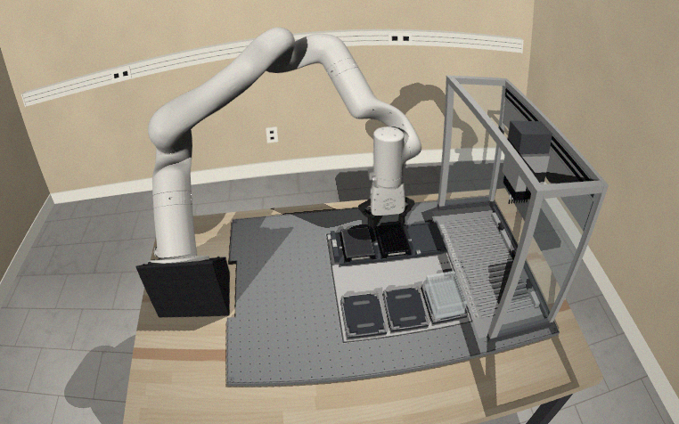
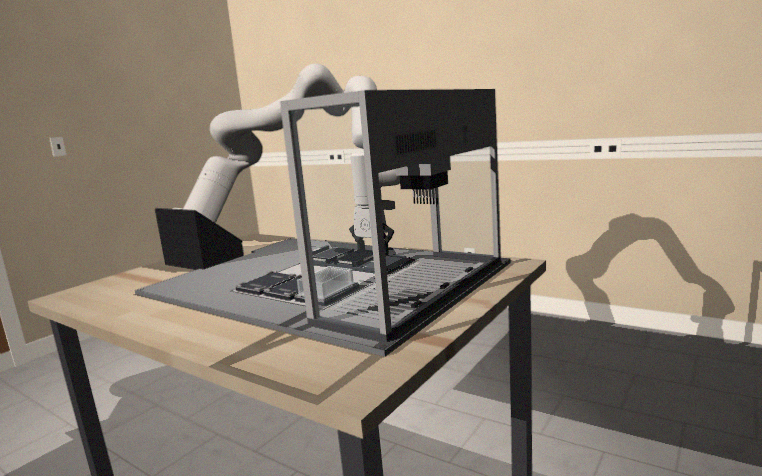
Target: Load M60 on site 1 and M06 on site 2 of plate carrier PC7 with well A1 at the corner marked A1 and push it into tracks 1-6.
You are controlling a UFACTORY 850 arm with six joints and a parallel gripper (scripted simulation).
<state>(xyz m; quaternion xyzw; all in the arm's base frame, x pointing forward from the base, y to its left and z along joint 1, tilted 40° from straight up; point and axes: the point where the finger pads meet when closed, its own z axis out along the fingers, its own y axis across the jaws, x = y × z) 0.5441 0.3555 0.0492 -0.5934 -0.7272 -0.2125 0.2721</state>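
Black base at left of the table, white arm arching right over the grey deck. Mid-deck, far side: carrier PC7 lies on the apron, not in the rails. A dark plate sits on its left site, a second dark plate on the middle site, right site bare. Which plate is M60 or M06 cannot be read at this size. Gripper hangs straight down by the middle plate, fingers spread wide, holding nothing; fingertip contact with the plate or carrier cannot be told. Near side: row of three nests, left nest and middle nest dark and without plates, right one holds the clear block M09. Far right: rails under the grey frame, dark head up on its top bar. No lamp can be made out.
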